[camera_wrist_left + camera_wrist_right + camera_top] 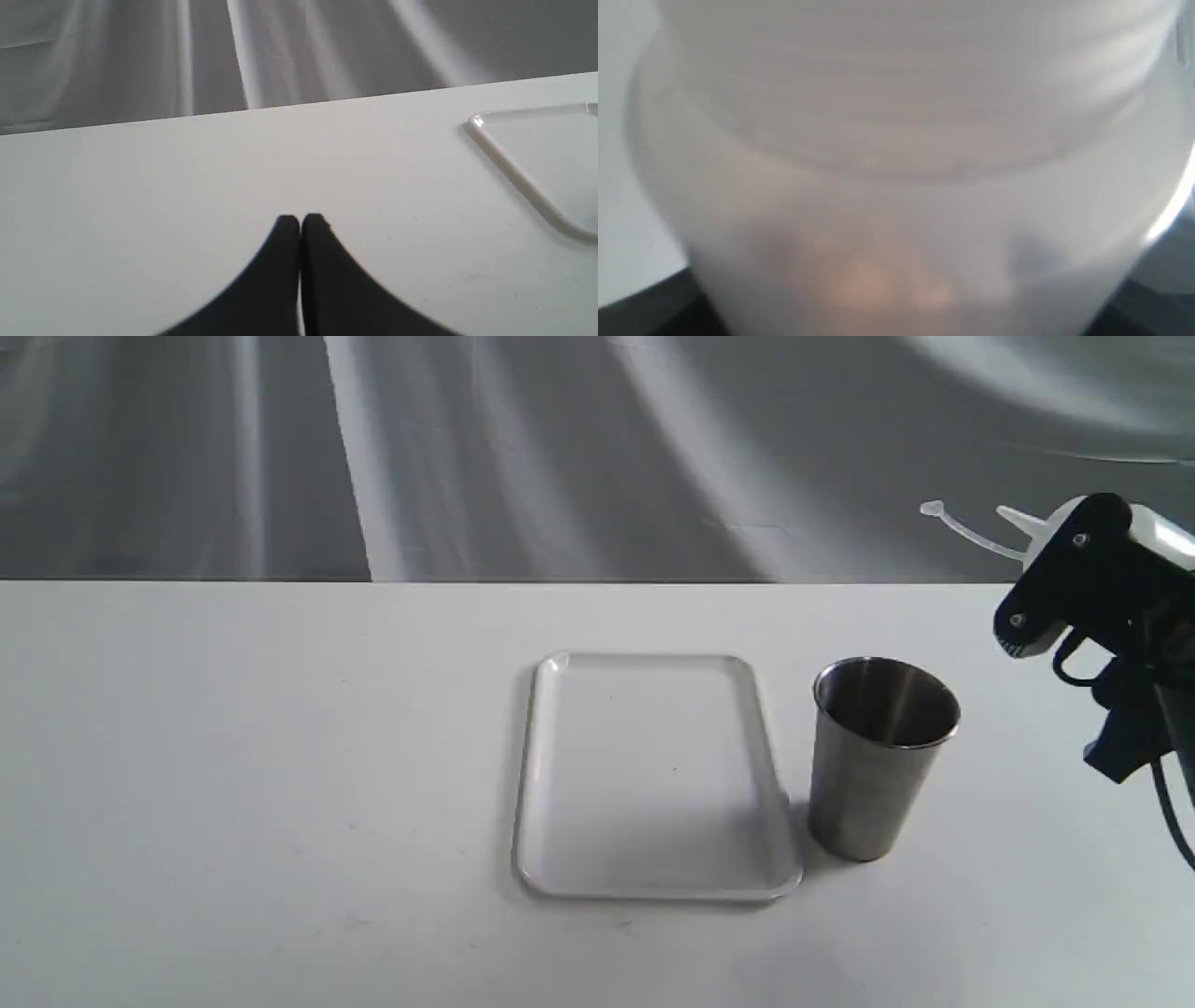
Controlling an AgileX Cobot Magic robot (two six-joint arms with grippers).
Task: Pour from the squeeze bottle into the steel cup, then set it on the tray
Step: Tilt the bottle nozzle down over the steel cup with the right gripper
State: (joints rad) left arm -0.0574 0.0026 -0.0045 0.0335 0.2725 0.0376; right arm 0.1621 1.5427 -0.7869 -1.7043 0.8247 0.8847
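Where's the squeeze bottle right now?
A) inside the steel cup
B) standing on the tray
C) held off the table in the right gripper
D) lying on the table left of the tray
C: the exterior view shows the squeeze bottle tilted in the right gripper, off the table to the right of the steel cup; nothing stands on the tray.

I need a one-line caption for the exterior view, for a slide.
The right gripper holds the tilted squeeze bottle aloft, right of the steel cup standing beside the tray.
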